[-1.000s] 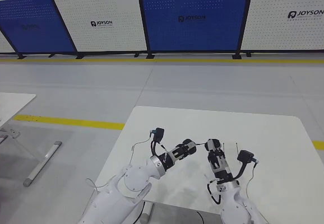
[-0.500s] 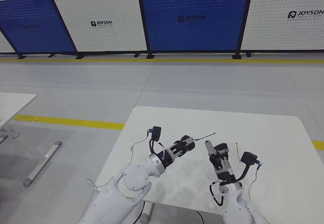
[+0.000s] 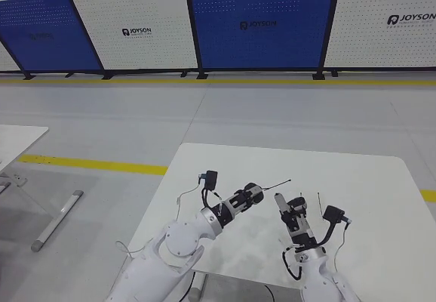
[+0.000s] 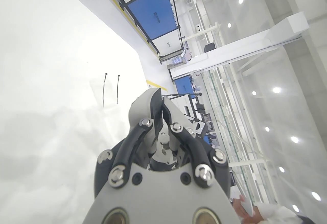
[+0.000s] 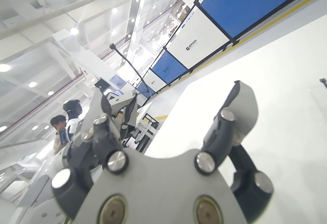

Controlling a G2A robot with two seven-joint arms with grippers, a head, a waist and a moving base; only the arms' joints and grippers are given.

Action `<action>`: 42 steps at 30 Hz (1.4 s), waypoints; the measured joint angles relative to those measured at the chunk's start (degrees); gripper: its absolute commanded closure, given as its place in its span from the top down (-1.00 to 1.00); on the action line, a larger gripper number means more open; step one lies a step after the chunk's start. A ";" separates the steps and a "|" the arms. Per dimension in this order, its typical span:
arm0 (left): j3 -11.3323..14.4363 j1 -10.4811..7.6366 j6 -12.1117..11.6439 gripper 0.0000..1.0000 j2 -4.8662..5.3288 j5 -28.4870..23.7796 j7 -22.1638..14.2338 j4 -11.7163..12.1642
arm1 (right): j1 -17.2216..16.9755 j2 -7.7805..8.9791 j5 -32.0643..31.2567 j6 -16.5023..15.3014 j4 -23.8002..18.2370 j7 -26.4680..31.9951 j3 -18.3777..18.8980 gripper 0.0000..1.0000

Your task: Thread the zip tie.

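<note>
- The white table (image 3: pixel 354 174) carries both arms over its near half, the two grippers close together but apart.
- The left gripper (image 4: pixel 161 97) is raised above the tabletop. Its jaws are pressed together, pinching one end of the black zip tie (image 4: pixel 181 94).
- The right gripper (image 5: pixel 167 93) sits just beside the left one, on its right. Its jaws are spread wide, with nothing between them and nothing touching either pad.
- The zip tie sticks out from the left gripper's closed tips in the air, off the table. It reaches toward the space above the right gripper. In the right wrist view it rises in a gentle curve, its small square head at the free end.
- A first loose zip tie (image 4: pixel 104 91) lies flat on the table near the right gripper.
- A second loose zip tie (image 4: pixel 118 89) lies just beside the first, roughly parallel to it and not touching it. Both have their heads at the same end.
</note>
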 measured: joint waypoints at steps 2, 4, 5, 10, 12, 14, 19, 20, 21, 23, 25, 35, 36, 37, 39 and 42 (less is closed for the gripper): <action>-0.33 -0.06 0.02 -1.00 -0.03 -1.22 -0.13 0.24 | 0.27 0.32 -1.72 0.55 -0.22 1.76 0.96 1.00; -1.02 -0.03 0.29 -1.00 0.02 -2.36 -0.46 0.22 | 0.34 0.69 -3.22 1.12 -0.82 3.48 2.42 1.00; -1.35 0.05 0.44 -1.00 0.06 -2.88 -0.71 0.08 | 0.37 0.85 -3.59 1.26 -1.17 4.22 3.16 1.00; -2.78 0.81 2.58 -1.00 0.22 -6.51 -2.23 -1.72 | 0.88 2.13 -13.35 3.37 -3.78 10.78 6.25 1.00; -2.86 0.91 3.92 -1.00 0.20 -9.02 -3.51 -2.40 | 2.03 2.72 -22.36 5.71 -4.48 14.96 6.14 1.00; -2.87 0.89 4.19 -1.00 0.19 -9.52 -3.81 -2.48 | 2.29 2.85 -30.08 8.05 -5.01 15.20 5.81 1.00; -2.86 0.88 4.11 -1.00 0.19 -9.32 -3.72 -2.44 | 2.23 2.82 -31.21 7.96 -5.03 13.67 5.78 1.00; -2.86 0.88 4.11 -1.00 0.19 -9.32 -3.72 -2.44 | 2.23 2.82 -30.64 7.96 -5.03 13.69 5.78 1.00; -2.83 0.88 4.09 -1.00 0.18 -9.35 -3.65 -2.40 | 2.21 2.82 -30.39 7.89 -4.98 13.78 5.74 1.00; -2.54 0.75 3.99 -1.00 0.09 -9.80 -3.28 -2.07 | 2.35 2.83 -28.70 6.46 -4.33 15.46 5.57 1.00; -2.22 0.36 3.77 -1.00 -0.03 -10.90 -3.32 -1.58 | 3.44 2.95 -23.76 2.70 -2.98 18.71 6.17 1.00; -2.03 -0.33 3.88 -1.00 -0.10 -13.39 -5.23 -1.87 | 7.35 4.00 -18.85 -4.58 0.09 25.73 8.35 1.00; -2.03 -0.33 3.88 -1.00 -0.10 -13.37 -5.22 -1.87 | 7.32 3.99 -18.74 -4.58 0.08 25.71 8.35 1.00; -2.03 -0.33 3.88 -1.00 -0.10 -13.37 -5.21 -1.87 | 7.31 3.99 -18.69 -4.58 0.07 25.71 8.34 1.00; -2.01 -0.33 3.83 -1.00 -0.10 -13.30 -5.07 -1.83 | 7.18 3.96 -18.27 -4.72 0.16 25.80 8.10 1.00; -1.47 -0.49 3.43 -1.00 -0.22 -12.87 -3.98 -1.59 | 7.50 3.86 -13.53 -4.86 1.10 26.51 7.25 1.00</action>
